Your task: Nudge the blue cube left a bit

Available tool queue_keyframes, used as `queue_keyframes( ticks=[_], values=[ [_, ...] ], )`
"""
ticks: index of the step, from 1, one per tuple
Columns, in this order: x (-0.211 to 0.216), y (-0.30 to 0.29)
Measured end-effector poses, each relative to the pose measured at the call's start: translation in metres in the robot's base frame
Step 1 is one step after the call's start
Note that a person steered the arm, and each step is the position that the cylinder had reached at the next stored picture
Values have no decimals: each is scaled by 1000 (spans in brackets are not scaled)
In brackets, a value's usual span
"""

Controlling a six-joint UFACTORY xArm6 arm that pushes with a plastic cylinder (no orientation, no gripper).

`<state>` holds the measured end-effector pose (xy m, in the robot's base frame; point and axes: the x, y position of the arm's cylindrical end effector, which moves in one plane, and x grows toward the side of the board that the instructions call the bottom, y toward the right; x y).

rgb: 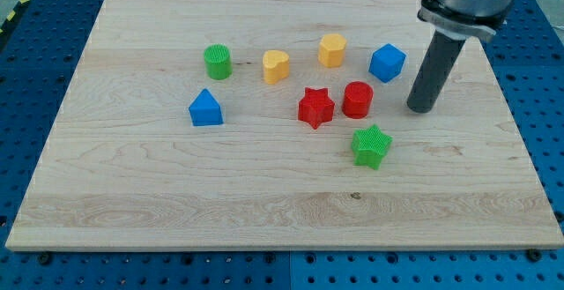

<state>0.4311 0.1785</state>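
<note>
The blue cube (387, 63) sits on the wooden board (176, 193) toward the view's upper right. My tip (420, 109) rests on the board just to the right of the cube and a little below it, apart from it. A red cylinder (358, 100) stands below and left of the cube, to the left of my tip. A yellow block (331, 50) lies to the cube's left.
A red star (315, 107) lies beside the red cylinder. A green star (371, 145) lies below it. A yellow heart-shaped block (275, 65), a green cylinder (218, 62) and a blue triangular block (205, 108) stand further left. A blue perforated table surrounds the board.
</note>
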Motion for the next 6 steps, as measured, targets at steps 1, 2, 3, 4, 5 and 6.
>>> queue_keyframes(
  ticks=[1, 2, 3, 4, 5, 6],
  values=[
    [-25, -3],
    [-43, -2],
    [-63, -1],
    [-66, 1],
    [-93, 0],
    [-96, 0]
  ],
)
